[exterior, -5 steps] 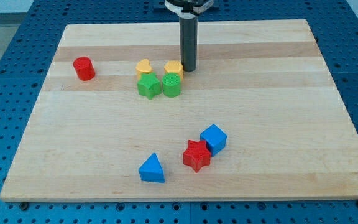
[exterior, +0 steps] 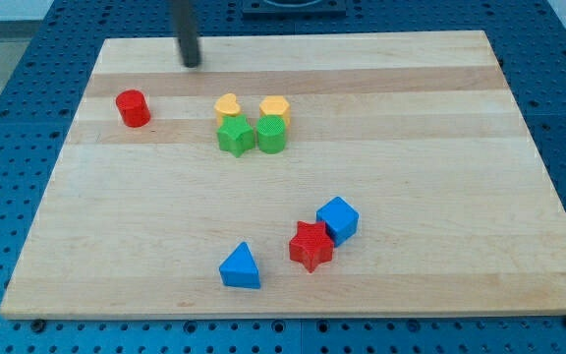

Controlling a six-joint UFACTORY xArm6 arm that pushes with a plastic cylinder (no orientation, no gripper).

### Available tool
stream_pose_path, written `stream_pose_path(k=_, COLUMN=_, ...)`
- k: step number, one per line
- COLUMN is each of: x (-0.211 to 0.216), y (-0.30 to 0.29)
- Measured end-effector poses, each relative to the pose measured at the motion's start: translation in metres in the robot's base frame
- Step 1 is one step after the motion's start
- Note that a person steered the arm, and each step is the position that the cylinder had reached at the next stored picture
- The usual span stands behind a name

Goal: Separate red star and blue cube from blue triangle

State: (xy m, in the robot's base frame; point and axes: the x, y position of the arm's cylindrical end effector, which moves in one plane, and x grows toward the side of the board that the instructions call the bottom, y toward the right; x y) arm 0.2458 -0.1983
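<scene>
Wooden board (exterior: 440,147), ridged red star (exterior: 311,246) touching blue cube (exterior: 338,218)

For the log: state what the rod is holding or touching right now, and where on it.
Nothing is held. My tip sits near the view's top left, apart from every block, far from the blue triangle, red star and blue cube.

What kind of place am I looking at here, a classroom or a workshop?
Most likely a robotics lab bench. A wooden board lies on a blue perforated table, small coloured blocks such as the red star and blue cube sit on it, and my tip is near the view's top.
</scene>
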Motion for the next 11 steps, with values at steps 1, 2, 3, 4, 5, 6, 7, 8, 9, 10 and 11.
stream_pose_path(k=1, x=0.068, y=-0.071)
stream_pose_path(k=2, x=0.128, y=-0.052)
stream_pose_path(k=3, x=0.186, y=-0.065)
stream_pose_path(k=4, x=0.292, y=-0.029)
stream_pose_path(k=5, x=0.303, y=-0.014)
stream_pose_path(k=6, x=0.323, y=0.036)
stream_pose_path(k=7, x=0.332, y=0.129)
stream_pose_path(k=8, x=0.338, y=0.181)
stream_pose_path(k=9, x=0.332, y=0.186)
stream_pose_path(k=10, x=0.29, y=0.212)
stream_pose_path(k=11, x=0.238, y=0.265)
